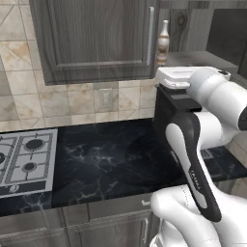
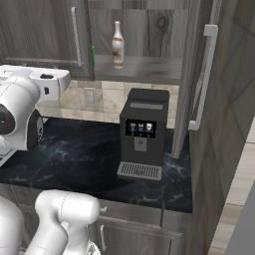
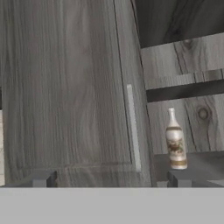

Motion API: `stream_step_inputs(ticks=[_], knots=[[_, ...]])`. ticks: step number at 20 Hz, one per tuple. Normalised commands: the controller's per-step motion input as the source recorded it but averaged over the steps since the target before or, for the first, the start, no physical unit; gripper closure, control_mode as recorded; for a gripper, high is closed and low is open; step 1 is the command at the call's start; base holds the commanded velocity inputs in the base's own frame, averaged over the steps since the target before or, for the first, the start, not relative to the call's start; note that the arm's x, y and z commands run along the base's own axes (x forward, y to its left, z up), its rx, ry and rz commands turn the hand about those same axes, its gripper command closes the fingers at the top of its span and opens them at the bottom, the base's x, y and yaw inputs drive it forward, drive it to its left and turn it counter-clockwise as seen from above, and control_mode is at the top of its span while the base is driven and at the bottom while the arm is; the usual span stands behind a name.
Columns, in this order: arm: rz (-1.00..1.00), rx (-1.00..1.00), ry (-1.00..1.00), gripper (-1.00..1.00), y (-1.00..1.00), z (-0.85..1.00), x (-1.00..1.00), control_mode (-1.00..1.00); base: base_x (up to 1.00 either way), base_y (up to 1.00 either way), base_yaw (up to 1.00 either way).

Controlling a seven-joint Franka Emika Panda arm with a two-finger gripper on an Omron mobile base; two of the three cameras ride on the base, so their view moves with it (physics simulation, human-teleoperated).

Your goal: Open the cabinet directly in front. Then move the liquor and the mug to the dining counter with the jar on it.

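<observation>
Dark fingertips (image 3: 43,180) stand wide apart, the claw (image 3: 107,181) released and empty, facing the cabinet (image 3: 65,87). At four o'clock the liquor (image 3: 175,140) stands upright on the exposed shelf. Best swing right, centre on the bottle's body, then close gently.

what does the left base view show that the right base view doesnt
The left base view alone takes in the gas hob set in the black counter, with the tiled wall above it.

The right base view alone takes in the front of the coffee machine with its drip grate, the cabinet's open right door swung out with its long bar handle, and a sliver of green at the closed door's edge, likely the mug.

Both show the liquor standing upright on the cabinet shelf, the closed left door, and the wall outlet.
</observation>
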Motion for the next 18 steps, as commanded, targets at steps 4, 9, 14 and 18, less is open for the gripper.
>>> stream_step_inputs(ticks=[4,9,14,18], knots=[[0.0,0.02,0.0,-1.0,-0.18,0.0,0.12,-1.0,0.0,0.0,0.0],[0.0,0.01,0.0,-1.0,-0.08,0.0,0.39,-1.0,0.0,0.0,0.0],[-0.01,0.0,0.03,-1.0,0.0,0.0,0.67,-1.0,0.0,0.0,0.0],[-0.03,0.0,0.03,-1.0,0.01,0.0,0.84,-1.0,0.0,0.0,0.0]])
